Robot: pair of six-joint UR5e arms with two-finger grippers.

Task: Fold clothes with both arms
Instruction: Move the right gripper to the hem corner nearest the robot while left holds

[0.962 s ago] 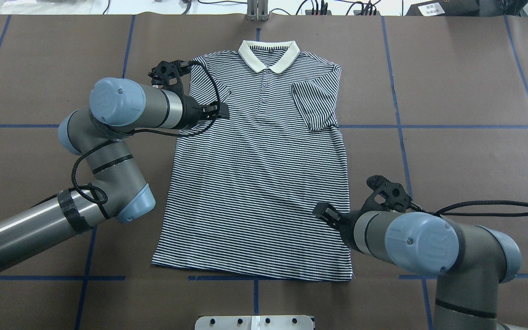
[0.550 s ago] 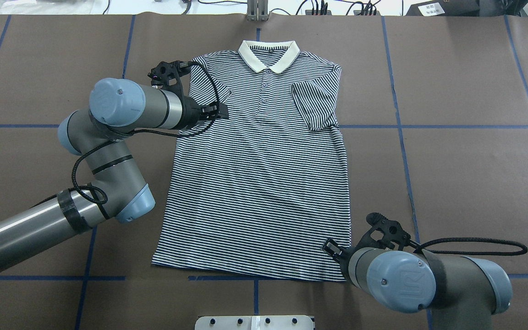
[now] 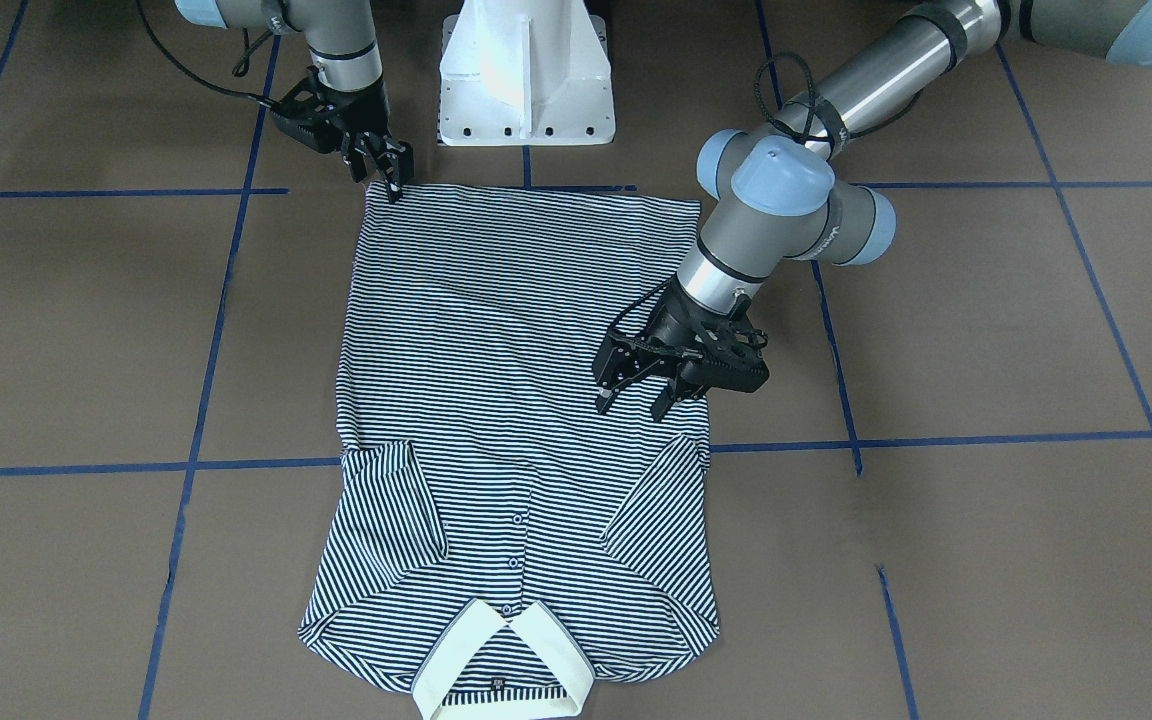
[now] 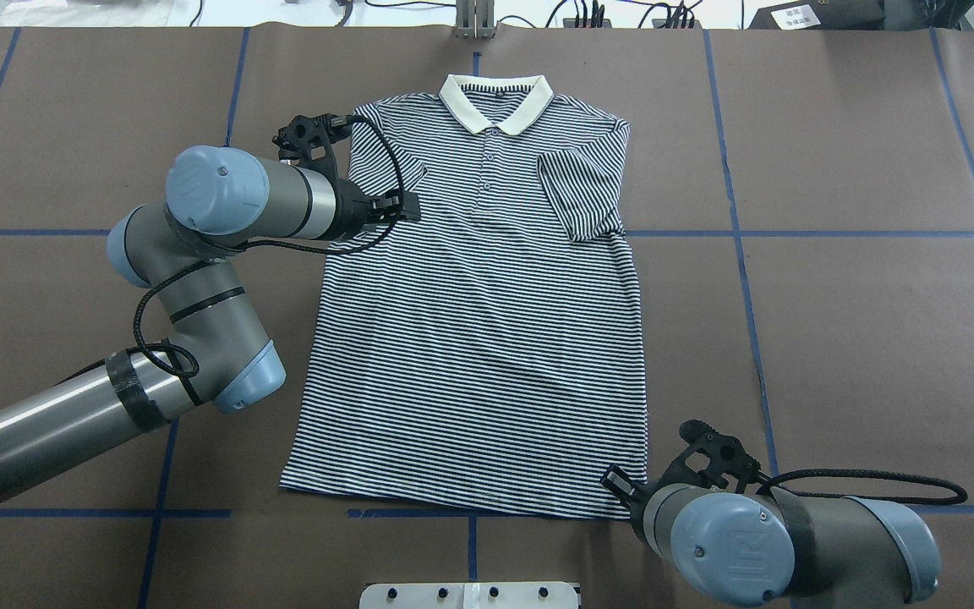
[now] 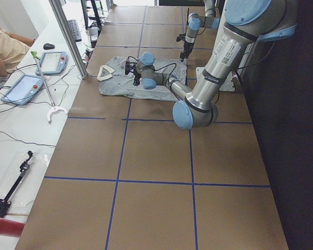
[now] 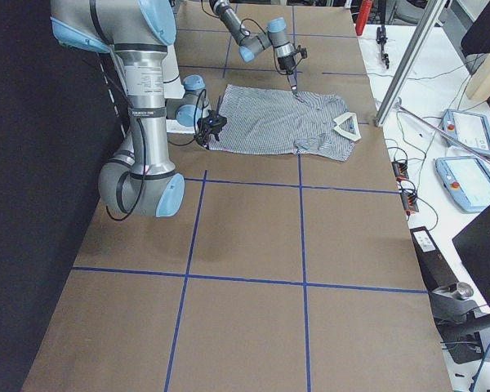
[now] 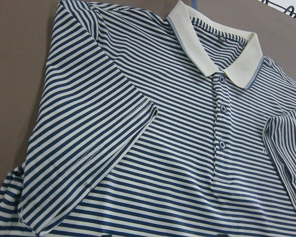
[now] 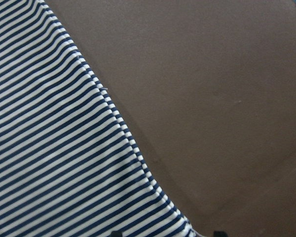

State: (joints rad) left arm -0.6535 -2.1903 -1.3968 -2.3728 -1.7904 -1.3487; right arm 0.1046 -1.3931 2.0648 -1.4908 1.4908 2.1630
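Noted across the overhead view, left to right. The left gripper [image 4: 407,205] hung over the folded-in sleeve [image 7: 89,148], about 10 o'clock from the shirt's centre, fingers apart and holding nothing. The polo shirt [image 4: 478,338] lay flat, front up, on the matte brown table [image 4: 876,338]. Its long axis ran 12 to 6 o'clock, with the cream collar [image 4: 497,106] at 12. The cloth was a thin, limp knit with fine navy-and-white stripes and a stitched edge. The right gripper [image 4: 614,480] stood at the hem corner [image 8: 180,222], 5 o'clock, fingers apart astride it; contact could not be told. Judged: the right arm was nearer the hem.
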